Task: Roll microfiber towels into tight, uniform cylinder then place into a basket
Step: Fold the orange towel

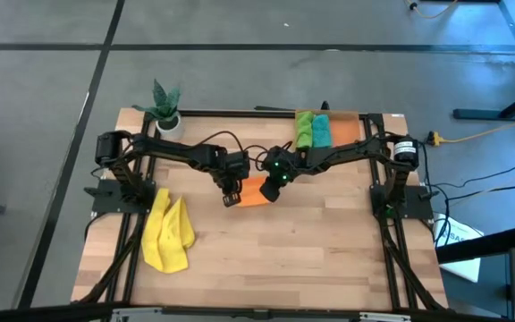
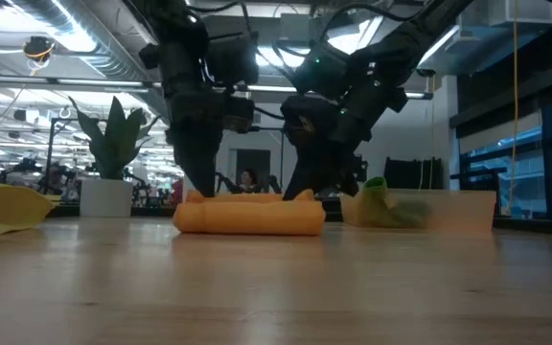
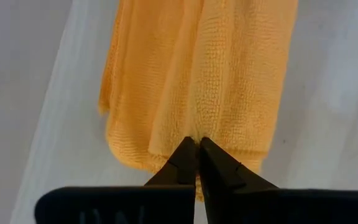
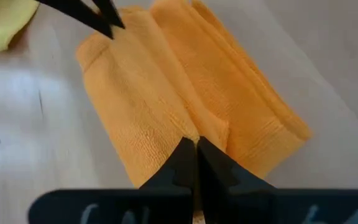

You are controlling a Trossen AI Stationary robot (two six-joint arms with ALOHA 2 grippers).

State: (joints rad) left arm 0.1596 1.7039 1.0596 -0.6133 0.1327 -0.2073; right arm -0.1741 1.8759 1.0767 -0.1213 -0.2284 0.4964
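— What are you seeing on your two arms?

— You've got a left arm (image 1: 181, 152) and a right arm (image 1: 338, 154), both matte black, built of slim jointed links on black frame bases, with loose black cables looping off them.

— Any markings?

— Your right arm carries a small green light (image 1: 277, 165). Each wrist ends in two dark, tapered, pointed fingers (image 3: 219, 167).

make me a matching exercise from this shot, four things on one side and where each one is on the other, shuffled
1. orange towel
2. yellow towel
3. green towel
4. potted plant

a. in the basket, beside the teal towel
b. far left corner of the table
c. mid-table, pinched by the left gripper and right gripper
d. crumpled on the table's left

Pairs: 1-c, 2-d, 3-a, 4-b
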